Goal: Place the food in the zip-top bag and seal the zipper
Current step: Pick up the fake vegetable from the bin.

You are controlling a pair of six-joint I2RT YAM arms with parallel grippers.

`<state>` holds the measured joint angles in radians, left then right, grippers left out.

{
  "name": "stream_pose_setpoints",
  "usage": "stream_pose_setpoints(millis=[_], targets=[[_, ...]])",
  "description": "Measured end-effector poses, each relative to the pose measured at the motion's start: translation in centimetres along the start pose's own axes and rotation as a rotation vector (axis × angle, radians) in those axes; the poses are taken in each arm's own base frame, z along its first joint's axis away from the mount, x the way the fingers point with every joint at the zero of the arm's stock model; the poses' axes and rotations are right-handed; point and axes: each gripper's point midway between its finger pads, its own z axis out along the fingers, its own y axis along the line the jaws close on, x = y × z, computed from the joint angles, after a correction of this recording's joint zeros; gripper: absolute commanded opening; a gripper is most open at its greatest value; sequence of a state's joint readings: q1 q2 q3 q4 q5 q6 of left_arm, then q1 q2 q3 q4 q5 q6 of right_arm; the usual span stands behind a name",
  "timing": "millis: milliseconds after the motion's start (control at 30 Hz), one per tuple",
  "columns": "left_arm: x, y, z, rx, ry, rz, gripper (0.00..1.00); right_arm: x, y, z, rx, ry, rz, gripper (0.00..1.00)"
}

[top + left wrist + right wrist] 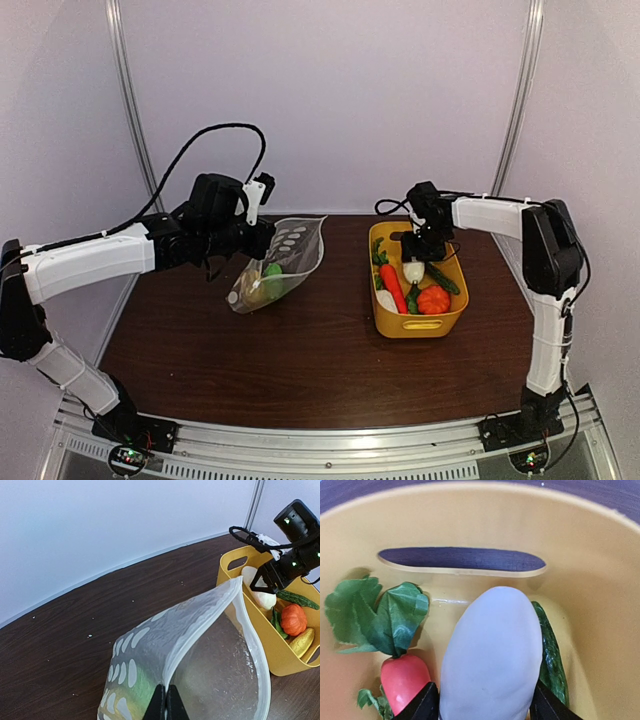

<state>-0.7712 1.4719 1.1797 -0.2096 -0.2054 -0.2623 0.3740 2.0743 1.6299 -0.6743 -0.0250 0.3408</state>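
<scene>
Dark wood-grain table (pixel 300 360), contents listed from the left.

1. Left gripper (pixel 165 696), at about 10 o'clock on the table. Jaws pressed together, pinching the rim of the zip-top bag (pixel 292 250).
2. The bag hangs tilted from that grip, with its mouth gaping toward 2 o'clock. The zipper (pixel 257 642) is unsealed and curves round the open mouth. At the bag's low end lie one green piece (pixel 272 272) and one yellowish piece (pixel 255 292).
3. Yellow basket (pixel 420 328), at about 2 o'clock on the table, well apart from the bag.
4. Right gripper (pixel 414 258), over the basket. Jaws closing on either side of the white radish (pixel 490 650).
5. Other food in the basket, placed from the radish in the wrist view:
   - red piece (pixel 402 680) at 8 o'clock
   - leafy greens (pixel 380 617) at 10 o'clock
   - green cucumber (pixel 550 655) touching at 3 o'clock
   - orange pumpkin (pixel 433 299) toward the near wall, seen from overhead
</scene>
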Motion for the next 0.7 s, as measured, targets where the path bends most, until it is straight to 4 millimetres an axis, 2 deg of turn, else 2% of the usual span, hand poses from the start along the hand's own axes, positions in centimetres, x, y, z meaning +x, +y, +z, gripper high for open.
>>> stream_pose_setpoints(millis=[200,467,700], targets=[[0.0,0.0,0.0,0.0,0.0,0.0,0.0,-1.4,0.6,-4.1,-0.056,-0.081,-0.04,0.57],[0.0,0.0,0.0,0.0,0.0,0.007,0.0,-2.1,1.9,-7.4,-0.145,-0.139,-0.12,0.53],[0.2,-0.2,0.2,0.011,0.005,0.013,0.0,-2.7,4.4,-12.1,-0.304,-0.207,-0.253,0.54]])
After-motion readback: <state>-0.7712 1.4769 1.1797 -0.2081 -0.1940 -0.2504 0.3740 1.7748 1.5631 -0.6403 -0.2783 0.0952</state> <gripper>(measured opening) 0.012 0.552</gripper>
